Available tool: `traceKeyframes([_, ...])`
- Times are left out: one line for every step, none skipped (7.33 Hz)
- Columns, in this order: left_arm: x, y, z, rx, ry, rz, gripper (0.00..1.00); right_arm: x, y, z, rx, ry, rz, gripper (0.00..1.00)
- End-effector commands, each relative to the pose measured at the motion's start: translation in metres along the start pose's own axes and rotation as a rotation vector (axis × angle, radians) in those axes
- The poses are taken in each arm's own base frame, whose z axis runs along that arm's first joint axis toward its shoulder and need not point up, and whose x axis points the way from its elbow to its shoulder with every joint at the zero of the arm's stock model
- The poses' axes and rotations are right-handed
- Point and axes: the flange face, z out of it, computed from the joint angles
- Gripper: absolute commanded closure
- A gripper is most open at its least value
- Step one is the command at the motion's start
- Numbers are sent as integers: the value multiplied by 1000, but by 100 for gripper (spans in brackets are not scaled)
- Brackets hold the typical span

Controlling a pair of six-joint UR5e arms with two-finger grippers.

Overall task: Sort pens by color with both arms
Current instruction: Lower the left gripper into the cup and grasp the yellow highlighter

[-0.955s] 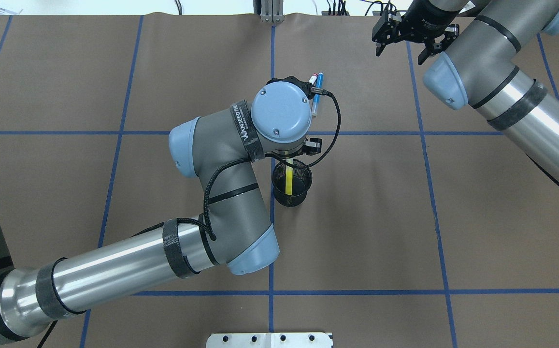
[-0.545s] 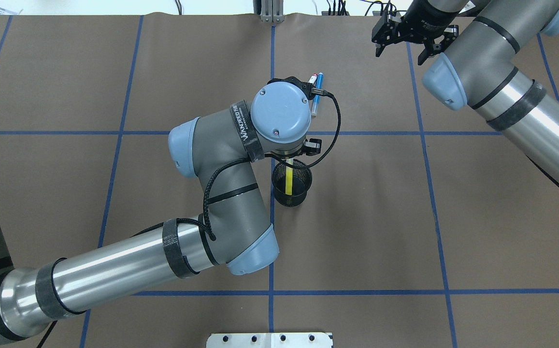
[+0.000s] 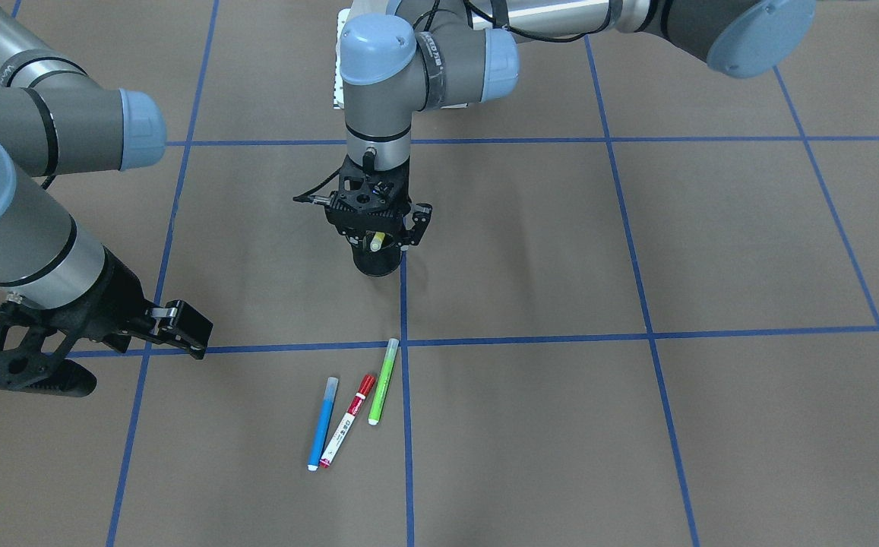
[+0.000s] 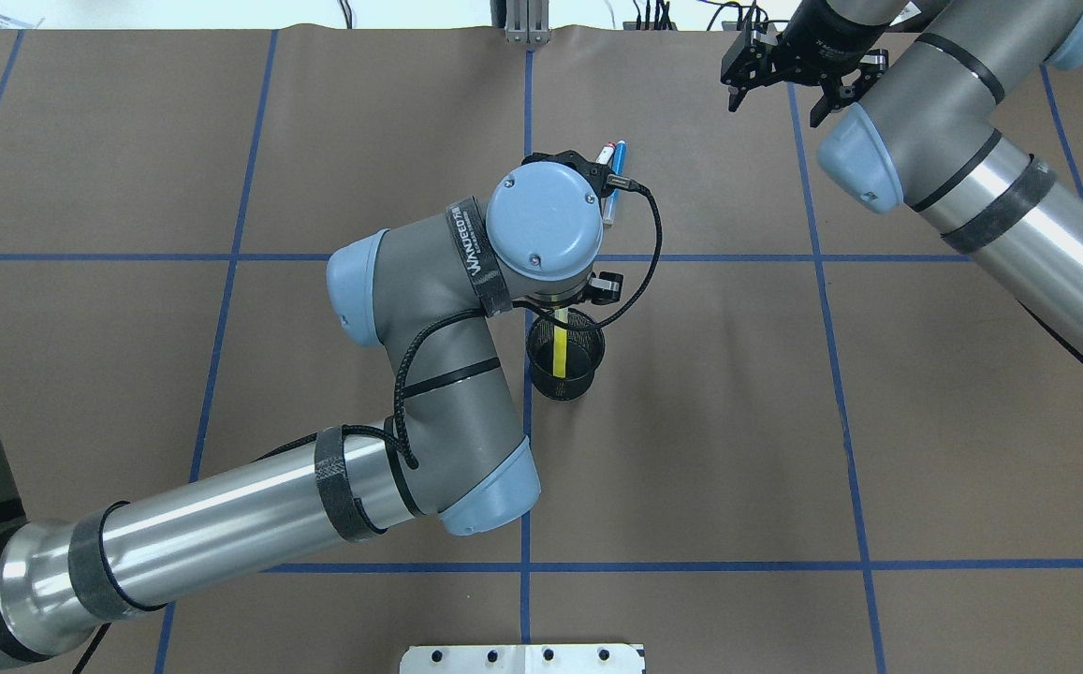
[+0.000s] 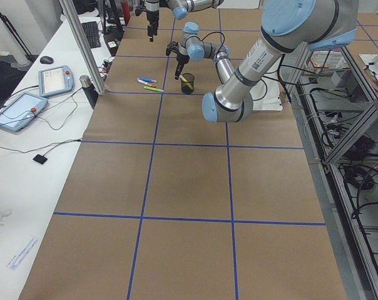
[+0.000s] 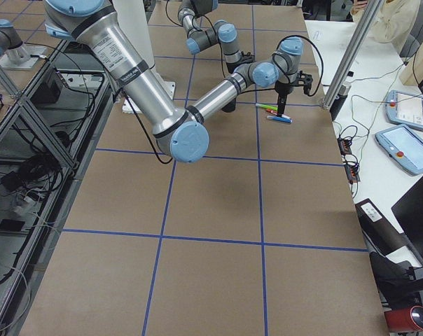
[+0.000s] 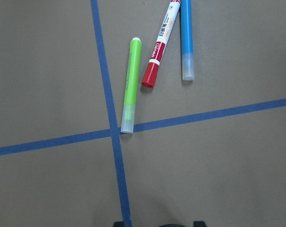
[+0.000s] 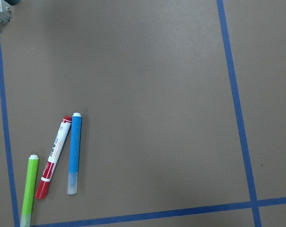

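Note:
A yellow pen [image 4: 560,352] stands leaning inside the black mesh cup [image 4: 578,376] near the table's middle. My left gripper [image 3: 380,234] hangs directly over the cup [image 3: 378,264], open, with the pen's top [image 3: 376,242] between its spread fingers and touching neither. The blue pen [image 3: 323,423], the white pen with the red cap [image 3: 347,420] and the lime green pen [image 3: 382,381] lie side by side on the brown mat beyond the cup. In the left wrist view they are the green [image 7: 130,85], red [image 7: 161,45] and blue [image 7: 186,40] pens. My right gripper [image 4: 775,108] is open and holds nothing, off to the pens' right.
Blue tape lines [image 4: 527,421] split the brown mat into squares. A white metal base plate [image 4: 522,658] sits at the near edge. A silver post [image 4: 524,28] stands at the far edge. Tablets and cables [image 5: 26,106] lie on the side bench.
The right gripper has stayed where it was. The left wrist has stayed still above the cup. The yellow pen stays in the cup.

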Motion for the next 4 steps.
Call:
traceKeyframes([3,7,3,-7,-1,20,42,0,0,0,0,0,-1,2])
traceKeyframes([5,9,4,-10,0,27,43,1,0,1,-1,1,0,2])
traceKeyframes([6,9,3,-9,2,29,46,1,0,1,-1,1,0,2])
traceKeyframes([6,9,2,-8,4,29,51,0,0,0,0,0,-1,2])
